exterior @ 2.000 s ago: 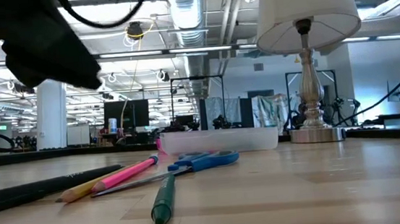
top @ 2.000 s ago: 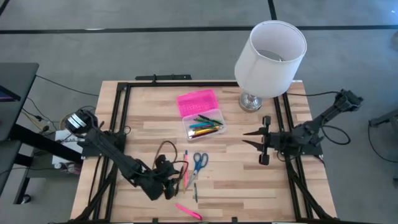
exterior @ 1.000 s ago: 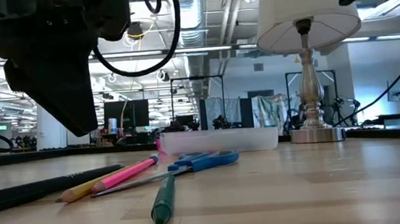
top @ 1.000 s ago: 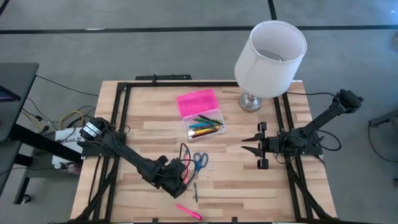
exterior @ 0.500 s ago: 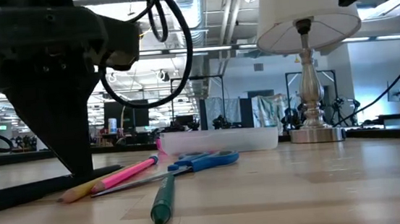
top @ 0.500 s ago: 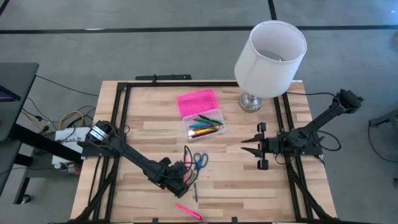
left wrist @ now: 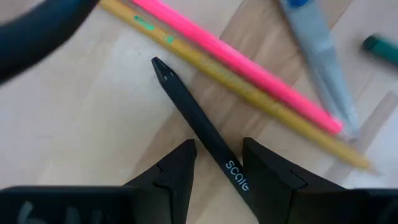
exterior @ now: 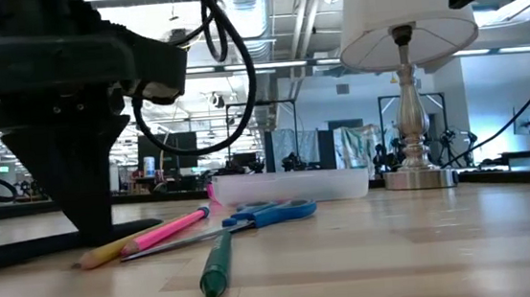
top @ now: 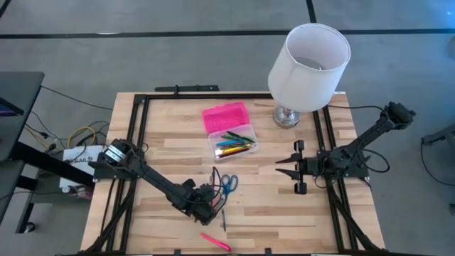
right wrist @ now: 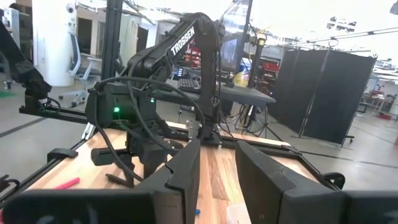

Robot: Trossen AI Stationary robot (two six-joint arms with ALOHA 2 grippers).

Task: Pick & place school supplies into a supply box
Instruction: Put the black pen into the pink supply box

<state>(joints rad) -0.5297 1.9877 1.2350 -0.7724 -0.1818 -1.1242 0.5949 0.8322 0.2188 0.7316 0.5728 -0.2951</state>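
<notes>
Black pen [left wrist: 198, 127] lay between the parted fingers of the left gripper [left wrist: 217, 163], not yet clamped; the right gripper [top: 284, 164] idled, open and empty. Closing squarely across the barrel, clear of the yellow pencil [left wrist: 236, 85], would probably serve best.

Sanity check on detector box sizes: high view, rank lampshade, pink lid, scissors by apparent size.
1. lampshade, though it sits nearer the overhead camera, which inflates it
2. pink lid
3. scissors

"scale" on black pen [left wrist: 205, 134]; "TROSSEN", left arm [right wrist: 186, 43]
</notes>
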